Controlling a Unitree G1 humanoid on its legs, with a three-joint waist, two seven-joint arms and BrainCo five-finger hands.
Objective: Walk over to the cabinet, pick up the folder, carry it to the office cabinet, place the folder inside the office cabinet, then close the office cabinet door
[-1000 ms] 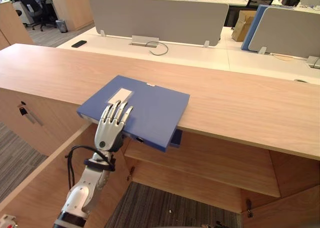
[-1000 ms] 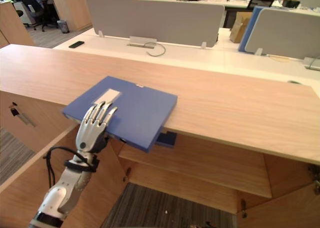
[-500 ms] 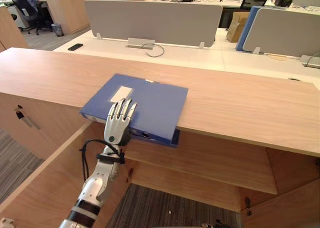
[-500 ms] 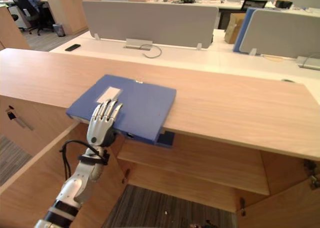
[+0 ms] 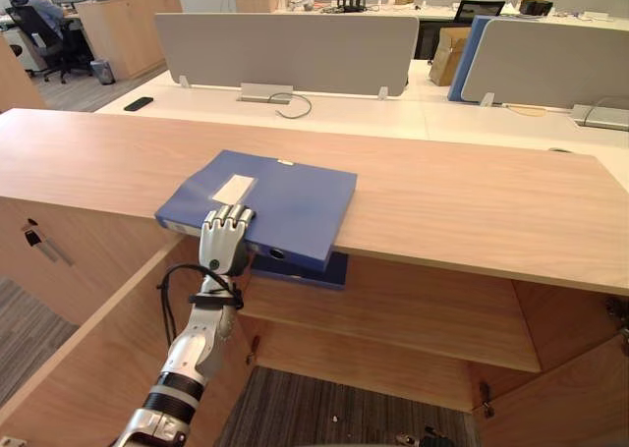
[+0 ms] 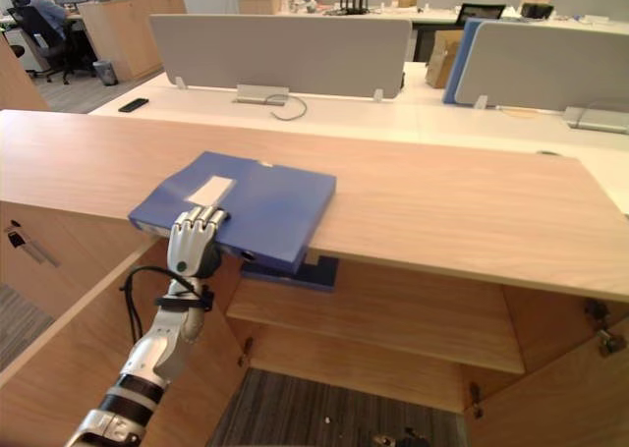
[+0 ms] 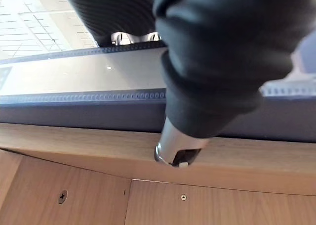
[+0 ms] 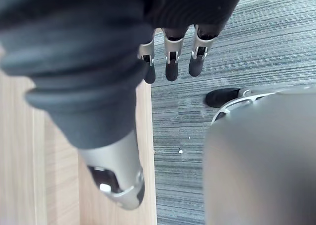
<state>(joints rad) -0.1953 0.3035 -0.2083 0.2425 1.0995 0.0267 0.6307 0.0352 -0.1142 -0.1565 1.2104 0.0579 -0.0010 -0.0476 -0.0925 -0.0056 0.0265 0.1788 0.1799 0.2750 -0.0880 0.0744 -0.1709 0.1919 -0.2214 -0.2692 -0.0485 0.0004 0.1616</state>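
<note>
A blue folder with a white label lies flat on the wooden cabinet top, its near corner hanging over the front edge. My left hand reaches up from below and grips that near edge. Its fingers are bent over the cover beside the label. In the left wrist view the thumb lies across the folder's spine down to the wooden edge. My right hand hangs with straight fingers over grey carpet beside a wooden panel.
Below the top, the cabinet stands open with a shelf inside and doors swung out at left and right. A second dark blue item sticks out just under the folder. Desks with grey dividers stand behind.
The left hand's fingers lay flat on the folder's cover; now they are curled at its near edge, drawn back a little. The camera has shifted slightly.
</note>
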